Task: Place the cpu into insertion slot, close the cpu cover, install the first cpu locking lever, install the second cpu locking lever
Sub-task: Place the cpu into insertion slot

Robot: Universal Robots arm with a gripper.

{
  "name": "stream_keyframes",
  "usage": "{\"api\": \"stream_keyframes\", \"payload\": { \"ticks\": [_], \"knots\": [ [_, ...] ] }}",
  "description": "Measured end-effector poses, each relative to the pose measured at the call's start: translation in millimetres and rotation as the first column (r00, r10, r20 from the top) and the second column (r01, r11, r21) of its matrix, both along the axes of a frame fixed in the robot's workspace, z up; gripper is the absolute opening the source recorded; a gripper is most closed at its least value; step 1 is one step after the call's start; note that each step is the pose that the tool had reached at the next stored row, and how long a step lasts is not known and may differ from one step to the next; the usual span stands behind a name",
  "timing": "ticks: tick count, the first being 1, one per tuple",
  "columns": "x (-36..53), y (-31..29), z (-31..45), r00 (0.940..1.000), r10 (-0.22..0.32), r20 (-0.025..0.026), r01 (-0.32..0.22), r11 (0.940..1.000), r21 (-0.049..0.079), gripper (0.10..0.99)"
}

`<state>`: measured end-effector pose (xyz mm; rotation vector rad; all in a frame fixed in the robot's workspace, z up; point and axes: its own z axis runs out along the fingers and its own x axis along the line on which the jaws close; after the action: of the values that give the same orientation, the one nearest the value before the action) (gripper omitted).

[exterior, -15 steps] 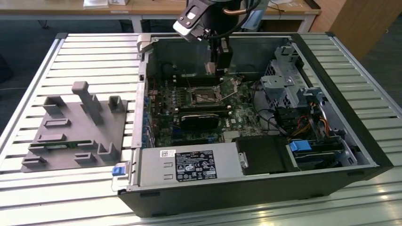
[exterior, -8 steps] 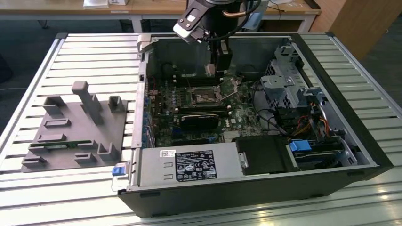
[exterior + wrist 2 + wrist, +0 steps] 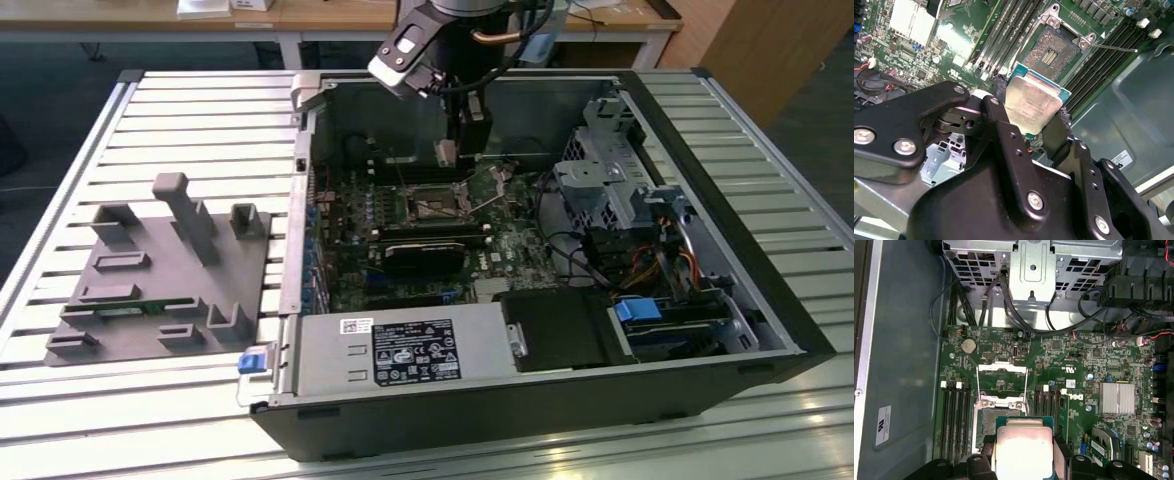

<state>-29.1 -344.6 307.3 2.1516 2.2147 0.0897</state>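
The gripper (image 3: 1030, 102) is clamping the cpu (image 3: 1036, 95) by its edges, holding it near the insertion slot (image 3: 1056, 50), apparently untouching; the cpu cover (image 3: 1002, 366) is lying open.

Your gripper (image 3: 1032, 104), clamping the cpu (image 3: 1034, 99), has open room above the insertion slot (image 3: 1056, 50), its cpu cover (image 3: 1002, 366) swung back. Toward the exterior view's right, cables (image 3: 577, 250) and a drive cage (image 3: 603, 182) crowd close.
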Motion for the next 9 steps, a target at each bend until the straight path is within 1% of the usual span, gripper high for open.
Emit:
{"api": "stream_keyframes", "payload": {
  "ticks": [9],
  "knots": [
    [0.0,0.4,-6.9,1.0000,0.000,-0.0013,0.000,1.0000,-0.005,0.537]
  ]
}}
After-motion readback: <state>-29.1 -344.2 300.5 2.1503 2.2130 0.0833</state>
